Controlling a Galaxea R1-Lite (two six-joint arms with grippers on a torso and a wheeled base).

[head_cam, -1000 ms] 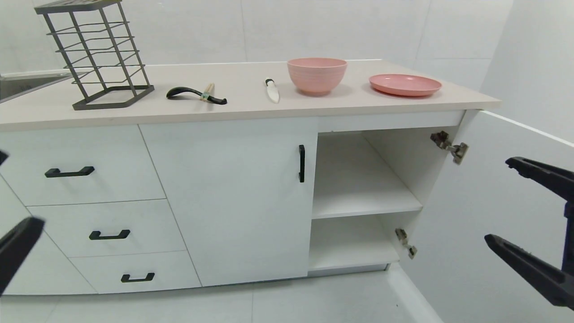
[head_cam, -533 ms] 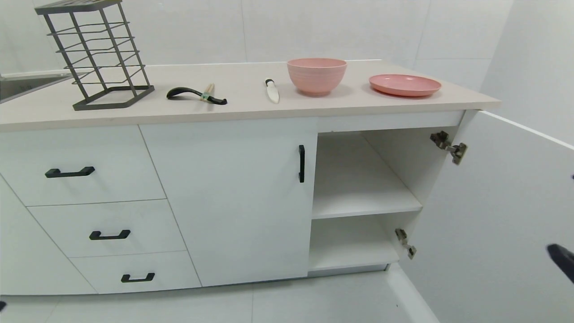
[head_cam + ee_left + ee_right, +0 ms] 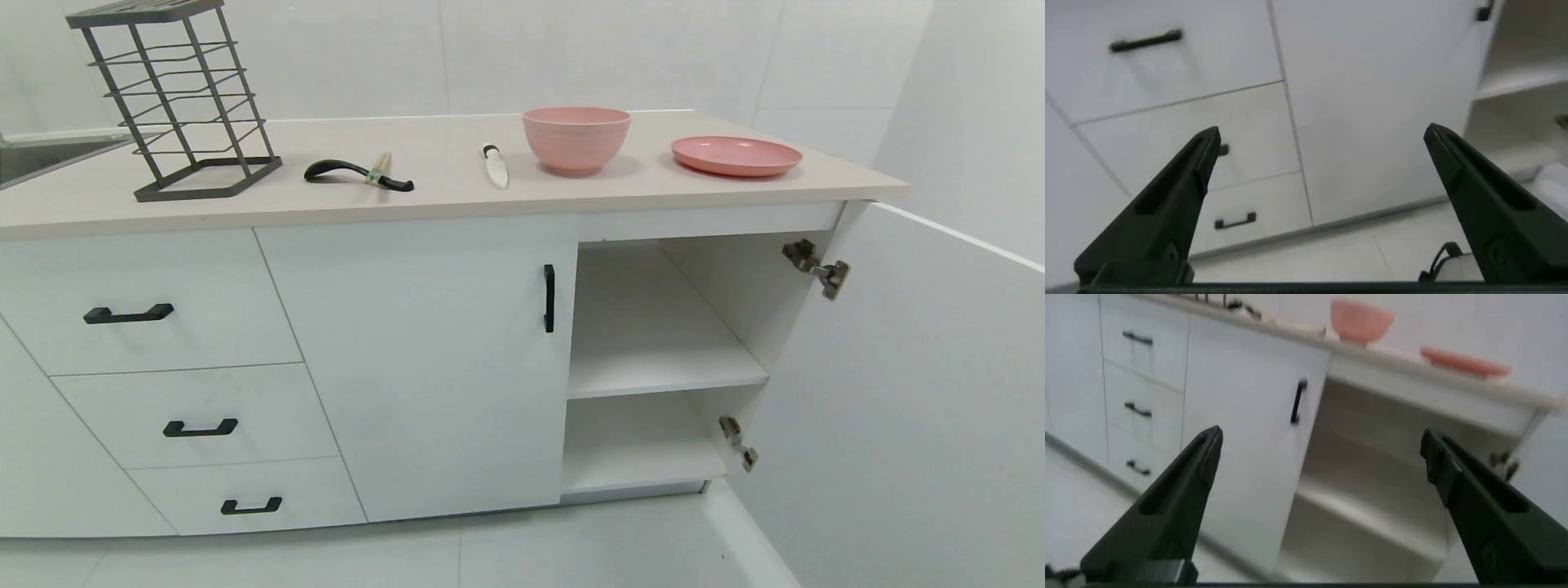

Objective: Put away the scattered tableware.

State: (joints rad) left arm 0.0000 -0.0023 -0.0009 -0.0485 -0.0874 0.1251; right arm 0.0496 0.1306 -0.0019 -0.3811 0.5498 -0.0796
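Observation:
On the beige countertop [image 3: 457,200] lie a pink bowl [image 3: 576,137], a pink plate [image 3: 736,154], a white-bladed knife [image 3: 495,166], a black ladle [image 3: 356,172] and chopsticks [image 3: 378,167] beside it. The bowl [image 3: 1362,319] and plate [image 3: 1463,361] also appear in the right wrist view. My left gripper [image 3: 1323,140] is open, low, facing the drawer fronts. My right gripper [image 3: 1319,453] is open too, low, facing the open cabinet. Neither holds anything.
A dark wire rack [image 3: 175,98] stands at the counter's left, by a sink [image 3: 49,153]. Below are three drawers with black handles [image 3: 128,313], a closed door [image 3: 424,359], and an open cabinet [image 3: 653,359] with two bare shelves. Its door [image 3: 914,392] swings out to the right.
Both grippers, at the head view's left and right edges a second ago, have dropped down out of that view. The tableware has not moved.

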